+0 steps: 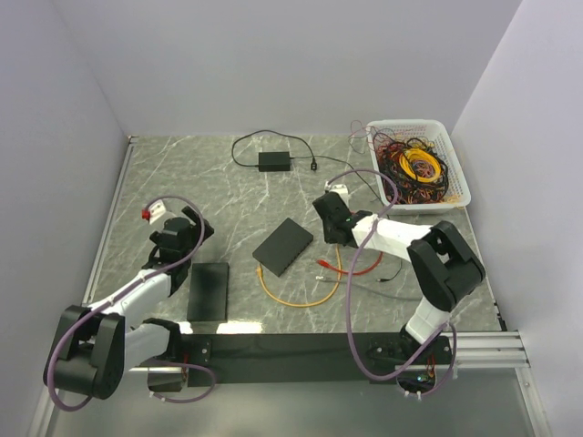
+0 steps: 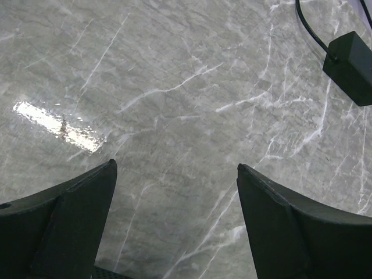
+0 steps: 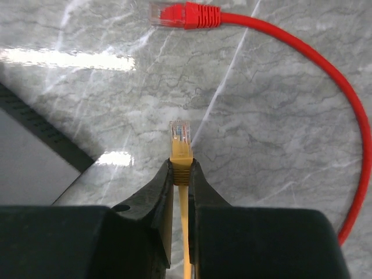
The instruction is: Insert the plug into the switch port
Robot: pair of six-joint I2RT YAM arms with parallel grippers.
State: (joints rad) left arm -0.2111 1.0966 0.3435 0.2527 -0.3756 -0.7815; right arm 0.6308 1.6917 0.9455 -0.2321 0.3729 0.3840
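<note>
My right gripper (image 3: pixel 181 165) is shut on the boot of a yellow network cable's plug (image 3: pixel 180 136). The clear plug tip sticks out past the fingertips, above the marble table. The black switch (image 1: pixel 283 245) lies flat mid-table, and its edge shows at the left of the right wrist view (image 3: pixel 35 168), apart from the plug. In the top view my right gripper (image 1: pixel 333 235) hangs just right of the switch, with the yellow cable (image 1: pixel 293 299) looping below it. My left gripper (image 1: pixel 194 229) is open and empty over bare marble, as the left wrist view (image 2: pixel 174 168) also shows.
A red cable (image 1: pixel 357 266) lies by the switch; its plug (image 3: pixel 185 15) is ahead of my right gripper. A flat black panel (image 1: pixel 208 289) lies near the left arm. A black power adapter (image 1: pixel 273 161) with cord sits at the back. A white basket (image 1: pixel 457 162) of cables stands back right.
</note>
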